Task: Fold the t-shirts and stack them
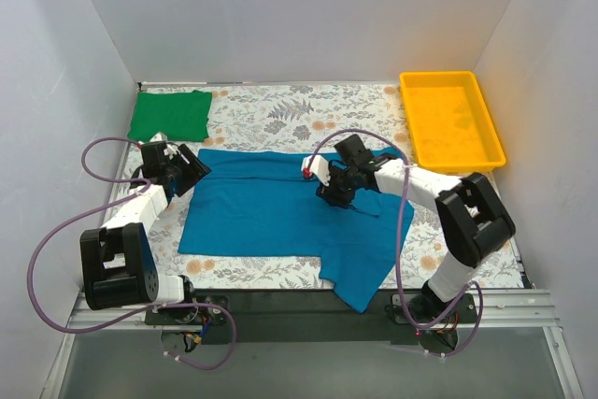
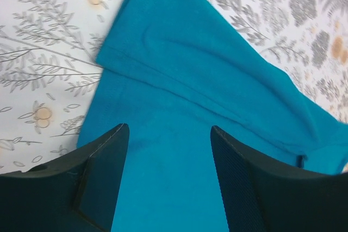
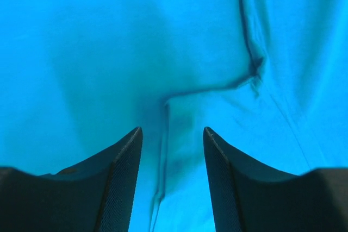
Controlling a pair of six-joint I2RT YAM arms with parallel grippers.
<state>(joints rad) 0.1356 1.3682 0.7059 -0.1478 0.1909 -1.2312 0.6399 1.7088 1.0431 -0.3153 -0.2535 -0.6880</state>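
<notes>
Top external: high behind both arm bases, looking down and forward over the whole table.
Left wrist: close above the teal-blue shirt — at its edge, facing down.
Right wrist: closer still, only cloth.
Shared: that shirt, all three views.

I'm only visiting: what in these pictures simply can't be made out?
- Top view: whether the right fingers touch the teal shirt; the arm's own wrist covers them.
- Right wrist view: the teal shirt's outline, cut off by every edge of the picture.
- Top view: how many layers the green shirt is folded into; too small.
- Left wrist view: the cloth under the left fingers, which hide it.
</notes>
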